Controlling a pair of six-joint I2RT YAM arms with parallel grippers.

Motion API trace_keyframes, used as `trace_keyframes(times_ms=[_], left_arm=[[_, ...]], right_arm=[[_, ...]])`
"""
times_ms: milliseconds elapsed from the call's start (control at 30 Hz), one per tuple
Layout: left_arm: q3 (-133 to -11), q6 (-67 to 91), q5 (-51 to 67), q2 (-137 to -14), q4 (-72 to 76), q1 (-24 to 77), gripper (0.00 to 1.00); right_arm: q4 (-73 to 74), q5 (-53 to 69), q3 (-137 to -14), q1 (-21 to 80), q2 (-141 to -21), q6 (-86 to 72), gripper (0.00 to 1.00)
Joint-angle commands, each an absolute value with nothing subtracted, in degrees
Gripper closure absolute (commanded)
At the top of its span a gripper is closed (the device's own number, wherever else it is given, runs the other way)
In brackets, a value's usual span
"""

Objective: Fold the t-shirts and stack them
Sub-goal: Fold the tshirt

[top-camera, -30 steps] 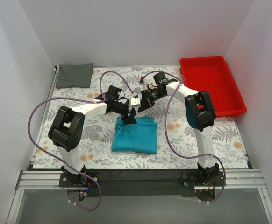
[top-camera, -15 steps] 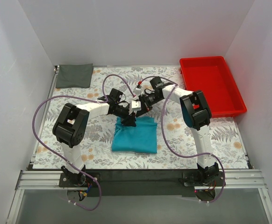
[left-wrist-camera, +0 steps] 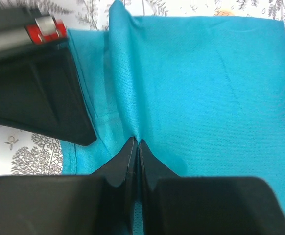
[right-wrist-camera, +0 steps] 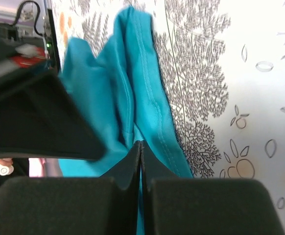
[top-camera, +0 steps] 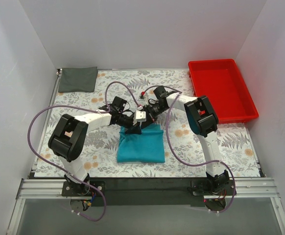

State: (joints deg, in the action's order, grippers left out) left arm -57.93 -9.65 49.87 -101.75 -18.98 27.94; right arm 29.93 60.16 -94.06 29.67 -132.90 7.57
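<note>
The teal t-shirt is lying partly folded mid-way along the floral cloth, its far edge bunching into a ridge. The left gripper is pinching a crease of it between closed jaws, and the right gripper is doing likewise just beside. A fold seems under way; next, both arms should be letting go of that edge. The dark grey t-shirt is lying flat far left, a red tray is sitting far right, and white walls are enclosing everything.
</note>
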Motion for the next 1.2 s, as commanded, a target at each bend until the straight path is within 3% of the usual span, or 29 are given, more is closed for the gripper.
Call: trace_keyframes(times_ms=[0, 1167], left_arm=[[-55.90, -11.95, 49.48, -95.28, -15.91, 28.74, 1.00], [-52.12, -18.72, 45.18, -92.37, -1.58, 26.72, 1.00]], right_arm=[[29.79, 61.52, -92.73, 30.41, -134.56, 10.72, 0.99], [31.11, 61.08, -86.04, 30.41, -133.50, 18.63, 0.99]])
